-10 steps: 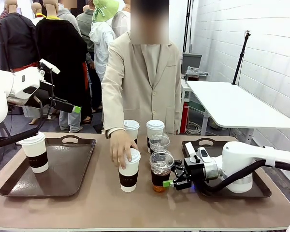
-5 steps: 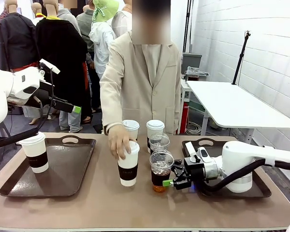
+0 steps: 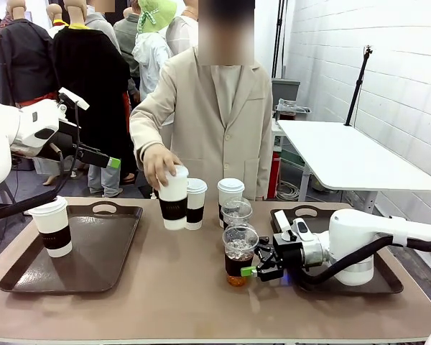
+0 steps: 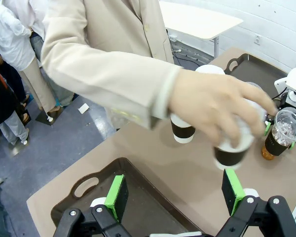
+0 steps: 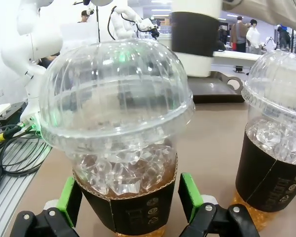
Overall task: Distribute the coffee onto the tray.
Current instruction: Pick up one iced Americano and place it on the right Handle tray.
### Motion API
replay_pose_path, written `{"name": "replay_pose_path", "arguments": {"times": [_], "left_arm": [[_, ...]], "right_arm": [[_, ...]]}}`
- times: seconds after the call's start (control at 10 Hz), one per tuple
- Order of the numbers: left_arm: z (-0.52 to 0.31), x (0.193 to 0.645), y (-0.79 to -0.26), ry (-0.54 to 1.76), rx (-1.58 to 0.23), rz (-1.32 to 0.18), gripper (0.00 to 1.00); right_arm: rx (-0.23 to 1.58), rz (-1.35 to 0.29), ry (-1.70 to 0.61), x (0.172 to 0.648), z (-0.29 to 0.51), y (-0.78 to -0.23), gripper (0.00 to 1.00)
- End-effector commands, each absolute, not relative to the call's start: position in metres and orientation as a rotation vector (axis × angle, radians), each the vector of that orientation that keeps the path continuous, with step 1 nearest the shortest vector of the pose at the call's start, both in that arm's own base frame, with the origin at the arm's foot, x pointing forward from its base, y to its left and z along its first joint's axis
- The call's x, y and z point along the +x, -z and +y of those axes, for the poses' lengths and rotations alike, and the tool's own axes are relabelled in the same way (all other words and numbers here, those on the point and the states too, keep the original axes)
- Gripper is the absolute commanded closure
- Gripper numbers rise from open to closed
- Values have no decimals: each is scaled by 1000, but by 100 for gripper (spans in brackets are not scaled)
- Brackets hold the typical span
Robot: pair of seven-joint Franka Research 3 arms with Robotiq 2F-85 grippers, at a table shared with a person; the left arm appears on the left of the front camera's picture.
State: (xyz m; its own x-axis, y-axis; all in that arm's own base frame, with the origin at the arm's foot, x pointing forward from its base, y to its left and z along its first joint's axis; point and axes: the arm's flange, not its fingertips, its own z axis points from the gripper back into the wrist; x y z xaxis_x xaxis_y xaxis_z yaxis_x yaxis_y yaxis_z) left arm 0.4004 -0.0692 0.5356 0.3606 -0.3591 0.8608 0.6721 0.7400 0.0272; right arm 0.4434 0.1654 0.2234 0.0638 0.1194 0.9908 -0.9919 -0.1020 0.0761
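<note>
Your right gripper is open, fingers flanking the near iced coffee cup mid-counter, just off the right tray's left edge. The second iced cup stands just behind it. The left gripper is open and empty, raised over the left tray, which carries one paper cup. The person's hand grips another paper cup around its upper part near the far edge.
</note>
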Motion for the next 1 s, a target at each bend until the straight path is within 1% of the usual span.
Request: {"name": "replay_pose_path", "arguments": {"times": [0.0,0.1,0.2,0.3,0.5,0.9], "left_arm": [[-69,401,-534,673,-360,-995,0],[-69,401,-534,673,-360,-995,0],[-69,401,-534,673,-360,-995,0],[-69,401,-534,673,-360,-995,0],[-69,401,-534,673,-360,-995,0],[-69,401,-534,673,-360,-995,0]], "right_arm": [[1253,-1033,-1290,448,170,-225,0],[1262,-1034,-1291,447,169,-225,0],[1292,-1030,-1284,448,169,-226,3],[1304,-1050,-1283,446,169,-225,23],[1279,-1046,-1272,446,166,-225,23],[1295,-1055,-1259,444,163,-229,23]]}}
